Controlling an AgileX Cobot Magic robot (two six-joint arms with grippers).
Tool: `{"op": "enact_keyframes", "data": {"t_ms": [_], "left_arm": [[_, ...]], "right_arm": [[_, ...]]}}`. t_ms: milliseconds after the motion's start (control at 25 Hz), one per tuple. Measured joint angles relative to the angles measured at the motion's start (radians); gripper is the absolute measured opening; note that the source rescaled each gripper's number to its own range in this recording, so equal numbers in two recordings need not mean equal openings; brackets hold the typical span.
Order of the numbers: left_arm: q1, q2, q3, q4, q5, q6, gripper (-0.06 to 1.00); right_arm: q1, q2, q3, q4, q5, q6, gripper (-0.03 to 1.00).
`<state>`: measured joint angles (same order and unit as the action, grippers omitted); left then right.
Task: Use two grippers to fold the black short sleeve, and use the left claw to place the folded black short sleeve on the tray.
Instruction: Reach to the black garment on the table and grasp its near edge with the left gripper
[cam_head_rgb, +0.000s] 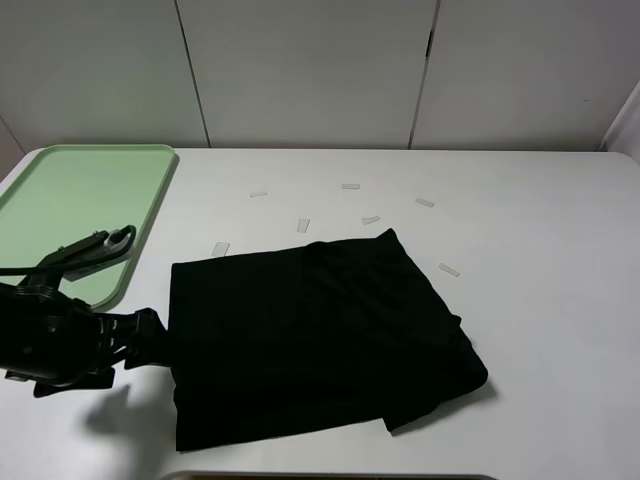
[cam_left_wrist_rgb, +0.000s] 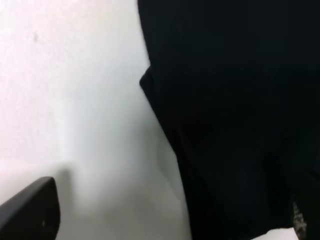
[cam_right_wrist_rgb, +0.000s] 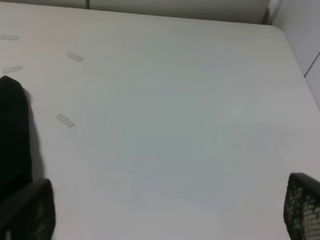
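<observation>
The black short sleeve (cam_head_rgb: 320, 340) lies folded into a rough rectangle on the white table, one corner turned up at the front right. My left gripper (cam_head_rgb: 150, 335), the left claw, sits low at the cloth's left edge with its jaws apart. In its wrist view one dark finger (cam_left_wrist_rgb: 30, 210) shows over bare table beside the shirt edge (cam_left_wrist_rgb: 235, 125); the other finger is hidden. The mint-green tray (cam_head_rgb: 60, 200) stands at the back left. In the right wrist view my right gripper (cam_right_wrist_rgb: 165, 215) is open over bare table, and a shirt corner (cam_right_wrist_rgb: 12, 135) shows.
Several small pale tape strips (cam_head_rgb: 350, 187) lie scattered on the table behind the shirt; four of these tape strips (cam_right_wrist_rgb: 65, 120) show in the right wrist view. The table's right edge (cam_right_wrist_rgb: 295, 55) meets a white wall. The right arm is outside the exterior high view.
</observation>
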<state>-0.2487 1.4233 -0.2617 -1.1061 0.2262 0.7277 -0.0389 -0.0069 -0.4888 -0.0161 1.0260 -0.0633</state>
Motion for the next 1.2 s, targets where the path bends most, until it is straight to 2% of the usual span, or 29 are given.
{"op": "enact_keyframes", "data": {"t_ms": [240,440,760,840,960,1000,1040,1120,1200], "left_arm": [[0.0,0.095,-0.032,-0.063,0.003,0.06,0.9],[0.0,0.192,-0.075,-0.078,0.016,0.083,0.9],[-0.018,0.328,-0.216,-0.099,0.101,0.101,0.77],[-0.03,0.353,-0.243,-0.099,0.11,0.101,0.7],[-0.041,0.389,-0.271,-0.096,0.104,0.102,0.46],[-0.041,0.4,-0.275,-0.086,0.091,0.103,0.21],[-0.041,0.401,-0.276,-0.082,0.086,0.106,0.11],[-0.041,0.401,-0.277,-0.081,0.084,0.117,0.02],[-0.041,0.401,-0.278,-0.076,0.082,0.123,0.0]], "right_arm": [[0.0,0.0,0.0,0.0,0.0,0.0,1.0],[0.0,0.0,0.0,0.0,0.0,0.0,1.0],[0.0,0.0,0.0,0.001,0.0,0.0,1.0],[0.0,0.0,0.0,0.001,0.0,0.0,1.0],[0.0,0.0,0.0,0.001,0.0,0.0,1.0],[0.0,0.0,0.0,0.001,0.0,0.0,1.0],[0.0,0.0,0.0,0.001,0.0,0.0,1.0],[0.0,0.0,0.0,0.001,0.0,0.0,1.0],[0.0,0.0,0.0,0.001,0.0,0.0,1.0]]}}
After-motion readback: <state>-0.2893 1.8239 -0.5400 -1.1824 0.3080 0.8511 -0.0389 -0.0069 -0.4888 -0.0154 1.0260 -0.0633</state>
